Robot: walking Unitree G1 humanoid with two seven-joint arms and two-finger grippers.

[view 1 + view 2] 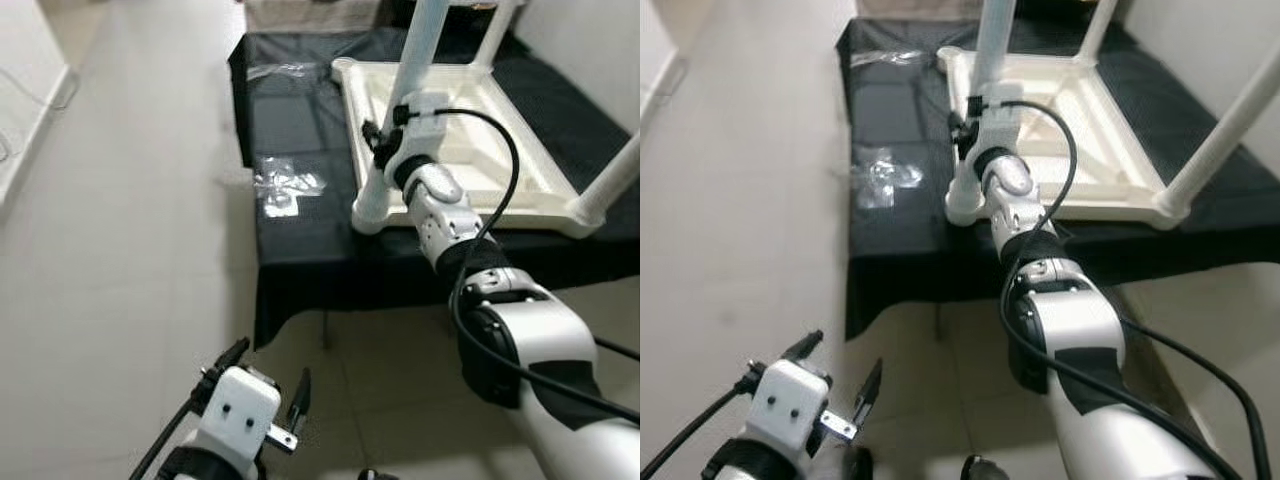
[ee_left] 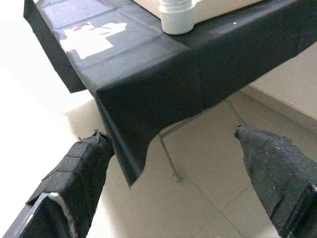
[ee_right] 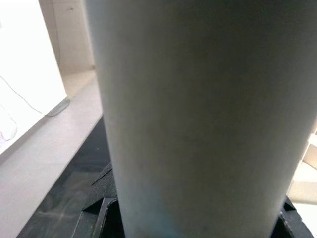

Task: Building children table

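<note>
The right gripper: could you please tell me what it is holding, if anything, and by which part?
The right gripper grips a white table leg low down, near the upturned tabletop's near-left corner socket. The left gripper holds nothing.

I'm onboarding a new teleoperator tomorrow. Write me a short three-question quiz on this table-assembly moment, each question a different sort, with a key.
1. True or false: the right pincer is closed around the near-left white plastic table leg.
2. Multiple choice: the upside-down white plastic tabletop lies on: A) bare floor; B) a black cloth-covered table; C) a chair.
3. Fill in: the left pincer hangs at about table-top height with its fingers ____.

Key: 1 true; 2 B; 3 open.
</note>
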